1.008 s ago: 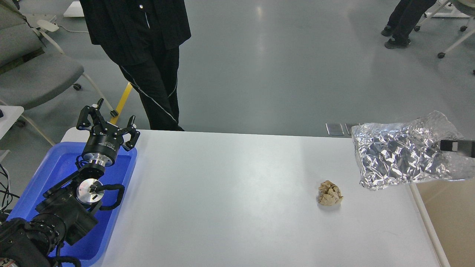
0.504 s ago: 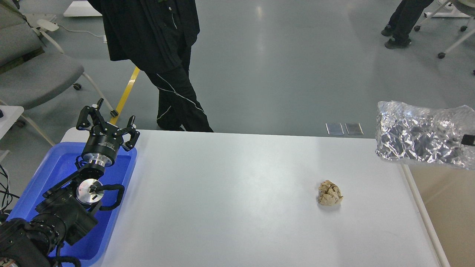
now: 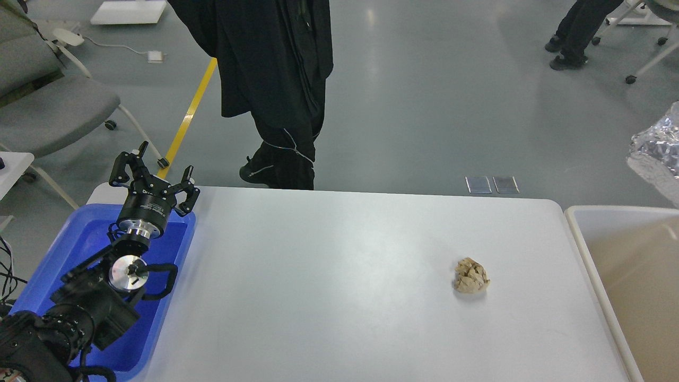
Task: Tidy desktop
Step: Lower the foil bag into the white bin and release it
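One white desktop (image 3: 339,297) runs lengthwise left to right; left end effector (image 3: 154,178) fingers spread apart.

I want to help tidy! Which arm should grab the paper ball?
Probably right. The paper ball lies on the desktop's right side by the bin; the left claw sits far off over the tray.

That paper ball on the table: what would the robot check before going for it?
1. Paper ball lies alone on the desktop: ok.
2. Left claw open and empty: ok.
3. Right claw in view: not ok, out of frame.
4. Foil bag is off the desktop, at the right edge: ok.
5. Bin beside the table open: ok.
6. What holds the bag: cannot tell.
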Controlling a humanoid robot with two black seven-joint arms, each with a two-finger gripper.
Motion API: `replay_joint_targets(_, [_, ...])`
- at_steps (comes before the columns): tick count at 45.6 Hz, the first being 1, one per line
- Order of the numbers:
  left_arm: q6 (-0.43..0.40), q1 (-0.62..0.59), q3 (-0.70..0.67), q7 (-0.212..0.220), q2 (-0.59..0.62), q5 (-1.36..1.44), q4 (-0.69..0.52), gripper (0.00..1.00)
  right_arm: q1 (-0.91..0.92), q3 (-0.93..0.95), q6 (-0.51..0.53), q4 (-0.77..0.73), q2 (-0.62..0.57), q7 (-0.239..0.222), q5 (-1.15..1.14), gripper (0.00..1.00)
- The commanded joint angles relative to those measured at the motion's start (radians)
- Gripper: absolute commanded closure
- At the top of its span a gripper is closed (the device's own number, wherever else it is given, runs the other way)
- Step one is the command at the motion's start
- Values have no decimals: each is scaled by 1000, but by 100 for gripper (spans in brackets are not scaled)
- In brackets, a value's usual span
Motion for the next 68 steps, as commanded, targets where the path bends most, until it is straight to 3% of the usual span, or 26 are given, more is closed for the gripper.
replay_joint_targets(1, [0, 0, 0, 0, 0, 0, 0, 0, -185, -3, -31, -180, 145, 0, 329, 100])
replay_joint_targets(11, [0, 0, 0, 0, 0, 0, 0, 0, -342, 46, -31, -362, 311, 0, 496, 100])
replay_joint_targets(22, [0, 0, 0, 0, 0, 0, 0, 0, -491, 162, -7, -669, 499, -1, 491, 100])
replay_joint_targets(37, [0, 2, 0, 0, 0, 0, 0, 0, -550, 145, 9, -1000, 746, -7, 450, 100])
replay_joint_targets(49, [0, 0, 0, 0, 0, 0, 0, 0, -569, 149, -11, -1080, 840, -12, 409, 100])
replay_joint_targets(68, [0, 0, 0, 0, 0, 0, 0, 0, -569, 149, -68, -1088, 848, -14, 409, 100])
